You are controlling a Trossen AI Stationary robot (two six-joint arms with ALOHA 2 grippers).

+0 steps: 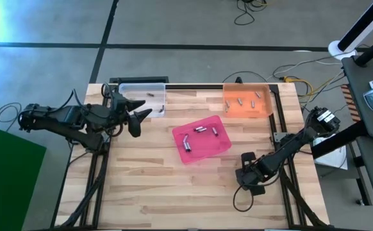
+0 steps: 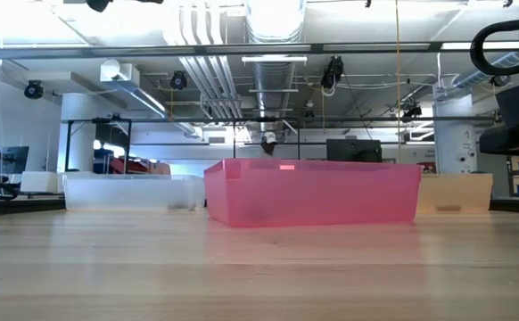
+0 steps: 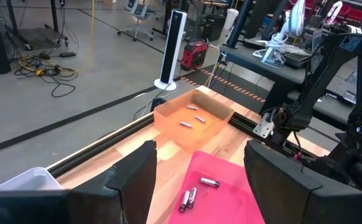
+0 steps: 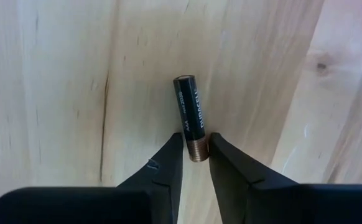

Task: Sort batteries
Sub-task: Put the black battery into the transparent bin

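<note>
My right gripper (image 1: 245, 168) is near the table's right near corner, shut on a black battery with a copper end (image 4: 189, 111). My left gripper (image 1: 141, 122) hovers open at the table's left, beside the clear tray (image 1: 127, 90), with nothing between its fingers (image 3: 199, 149). Several silvery batteries (image 1: 202, 130) lie in the pink tray (image 1: 206, 151) at the table's middle. More batteries (image 1: 245, 99) lie in the orange tray (image 1: 231, 109) at the far right. One small battery (image 1: 151, 94) lies in the clear tray. My right gripper pinches the battery's copper end (image 4: 197, 151) between its two fingertips. The black body sticks out forward past the fingertips, in line with the fingers. Whether the battery rests on the wood or hangs clear of it, I cannot tell.
The three trays stand across the table's far half: clear at the left, pink in the middle, orange at the right. Bare wood (image 1: 174, 192) spreads over the near half. In the low view the pink tray (image 2: 313, 192) stands in front, the others behind it.
</note>
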